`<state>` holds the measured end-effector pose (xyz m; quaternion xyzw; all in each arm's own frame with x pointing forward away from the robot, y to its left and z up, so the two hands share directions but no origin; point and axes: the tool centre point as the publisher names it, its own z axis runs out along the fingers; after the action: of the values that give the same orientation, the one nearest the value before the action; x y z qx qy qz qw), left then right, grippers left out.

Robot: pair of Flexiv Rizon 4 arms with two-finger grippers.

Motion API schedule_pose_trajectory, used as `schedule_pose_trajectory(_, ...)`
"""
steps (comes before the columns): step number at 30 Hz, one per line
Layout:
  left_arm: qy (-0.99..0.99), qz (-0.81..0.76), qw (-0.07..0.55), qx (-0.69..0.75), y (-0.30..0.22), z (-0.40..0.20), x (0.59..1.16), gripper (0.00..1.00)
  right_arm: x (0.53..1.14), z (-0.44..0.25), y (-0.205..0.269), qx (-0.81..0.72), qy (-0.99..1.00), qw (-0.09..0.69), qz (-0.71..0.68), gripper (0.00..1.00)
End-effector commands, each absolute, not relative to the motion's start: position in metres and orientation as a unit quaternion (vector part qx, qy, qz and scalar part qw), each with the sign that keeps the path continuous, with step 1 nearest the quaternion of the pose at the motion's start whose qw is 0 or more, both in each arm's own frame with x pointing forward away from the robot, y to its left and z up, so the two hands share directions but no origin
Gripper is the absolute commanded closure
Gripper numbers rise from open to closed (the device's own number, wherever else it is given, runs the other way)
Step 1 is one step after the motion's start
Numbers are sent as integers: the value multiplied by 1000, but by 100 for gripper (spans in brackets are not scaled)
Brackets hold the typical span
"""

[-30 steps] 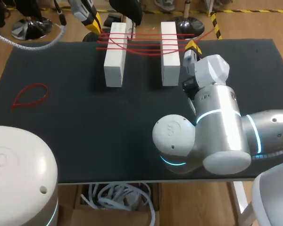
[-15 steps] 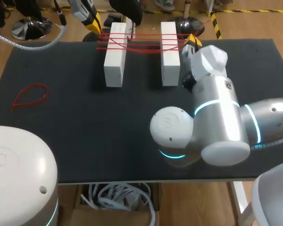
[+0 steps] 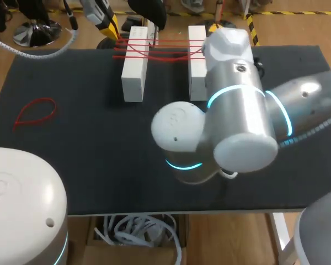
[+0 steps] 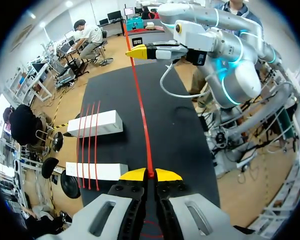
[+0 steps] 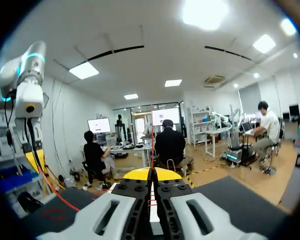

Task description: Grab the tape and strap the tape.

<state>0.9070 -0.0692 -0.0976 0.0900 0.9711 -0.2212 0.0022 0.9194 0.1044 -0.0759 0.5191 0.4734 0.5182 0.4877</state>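
Right arm [image 3: 237, 105] has swung left and toward the far edge since a second ago. Its wrist now sits over the far end of the right block and covers its own jaws in the head view. Left arm [image 3: 96, 11], blocks and loop have not shifted.

Thin red tape [image 3: 154, 47] is wound in several strands across the far ends of two white rectangular blocks, bridging the gap between them. Left white block [image 3: 133, 72] and right white block [image 3: 195, 80] lie parallel, both long sides running near to far, at the far middle of the table.

One taut tape strand runs from the left jaws straight across to the right jaws, as the left wrist view shows. Left jaws: yellow tips pressed together, pinching that strand, just off the far left end of the wraps, beside the left block. Right jaws: in the right wrist view the yellow tips are pressed together with the red strand coming out between them, so pinching the tape. They are on the right side of the wraps, at the right block's far end.

Loose red tape loop [image 3: 35, 112] lies flat on the left part of the table, well apart from the blocks.

Black cloth-covered table [image 3: 99, 154] carries all of it.
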Motion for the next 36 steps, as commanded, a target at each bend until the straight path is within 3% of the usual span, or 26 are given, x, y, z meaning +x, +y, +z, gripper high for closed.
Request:
schedule_pose_trajectory(1,972,-219,2,89,-69,-97,907,100,916,-62,116,448,555,622,322,100)
schedule_pose_trajectory(22,972,-219,2,89,-69,-97,907,100,915,-58,136,312,654,666,178,100)
schedule_pose_trajectory(25,972,-219,2,89,-69,-97,907,100,915,-57,138,300,662,657,200,100)
schedule_pose_trajectory(27,972,-219,2,89,-69,-97,907,100,914,-55,140,310,654,627,288,100)
schedule_pose_trajectory(36,972,-219,2,89,-69,-97,907,100,914,-55,140,310,654,627,288,100)
